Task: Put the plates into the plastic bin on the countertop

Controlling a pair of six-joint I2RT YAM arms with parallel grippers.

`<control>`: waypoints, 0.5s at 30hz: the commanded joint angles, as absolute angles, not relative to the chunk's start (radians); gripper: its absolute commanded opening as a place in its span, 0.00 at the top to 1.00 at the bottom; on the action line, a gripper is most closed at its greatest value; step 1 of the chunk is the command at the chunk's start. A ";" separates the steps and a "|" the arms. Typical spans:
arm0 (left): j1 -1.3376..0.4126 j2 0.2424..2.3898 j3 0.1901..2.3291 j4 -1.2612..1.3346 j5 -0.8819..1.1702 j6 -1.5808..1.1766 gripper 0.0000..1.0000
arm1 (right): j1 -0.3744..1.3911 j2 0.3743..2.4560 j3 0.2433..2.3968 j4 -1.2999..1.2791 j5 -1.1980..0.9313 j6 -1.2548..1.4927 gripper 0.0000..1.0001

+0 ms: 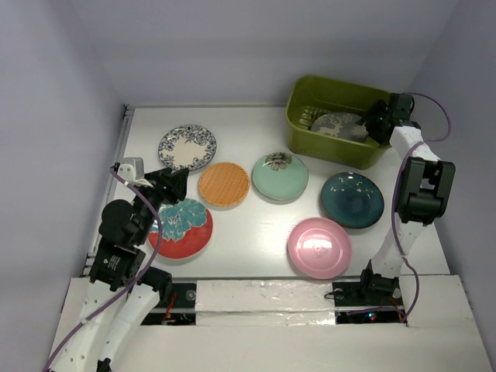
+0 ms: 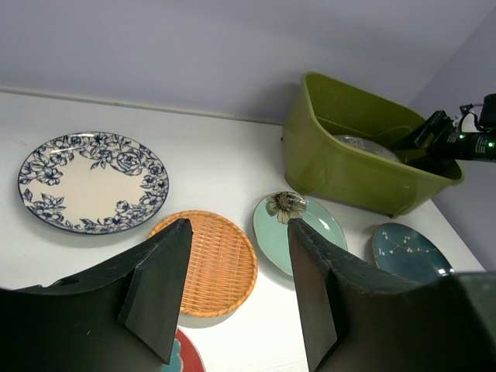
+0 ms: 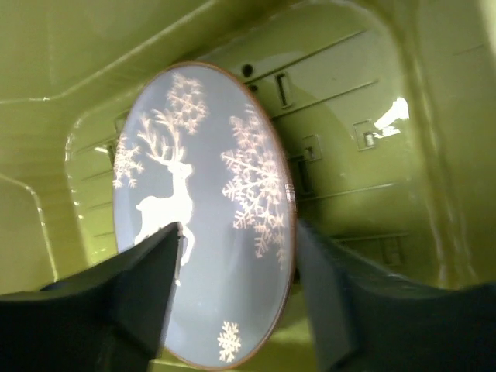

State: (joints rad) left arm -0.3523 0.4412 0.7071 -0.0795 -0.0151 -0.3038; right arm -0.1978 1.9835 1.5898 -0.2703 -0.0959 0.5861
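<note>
Already the plastic bin (image 1: 325,149) holds a grey plate (image 1: 337,125) (reindeer print); left gripper (image 2: 240,226) and right gripper (image 3: 237,226) gape.

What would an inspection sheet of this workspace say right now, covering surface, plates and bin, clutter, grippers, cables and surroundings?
Surface: white countertop, flat.
Job's things: six plates lie on it, none stacked: blue-floral white plate, orange woven plate, mint green plate, dark teal plate, pink plate, red-and-teal plate. The grey deer plate is inside the olive-green bin.
Clutter: nothing seen.
Grippers: left gripper open and empty, near the orange woven plate; right gripper open, inside the bin over the grey deer plate.
Cables: a purple cable runs along each arm.
Surroundings: pale lilac walls.
</note>
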 commanded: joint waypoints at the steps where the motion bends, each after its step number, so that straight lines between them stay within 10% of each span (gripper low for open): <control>1: -0.357 0.428 0.709 -0.038 -0.005 -0.301 0.50 | -0.199 1.910 1.631 -0.265 -0.043 0.545 0.27; 10: -0.357 0.423 0.709 -0.038 -0.005 -0.301 0.50 | -0.141 1.755 1.687 -0.284 -0.081 0.534 0.00; 15: -0.357 0.414 0.707 -0.040 -0.005 -0.301 0.50 | -0.034 1.567 1.576 -0.183 -0.077 0.538 0.18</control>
